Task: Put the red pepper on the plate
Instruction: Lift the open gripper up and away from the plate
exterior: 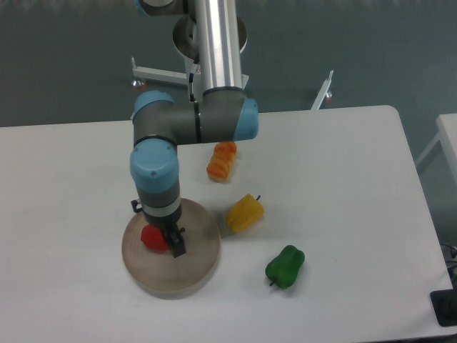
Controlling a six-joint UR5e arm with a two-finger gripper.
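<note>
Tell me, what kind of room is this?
Probably a robotics lab or test bench: a robot arm over a bare white table, toy vegetables such as the red pepper on a plate, and a plain grey floor.

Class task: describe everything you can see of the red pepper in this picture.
The red pepper is small, glossy and plastic-looking. Only part of it shows, since the gripper covers its right side; the tip of its stem is visible. It sits over the left part of the round beige plate, within the rim. Whether it rests on the plate or hangs just above it cannot be told, nor whether the fingers are closed on it.
</note>
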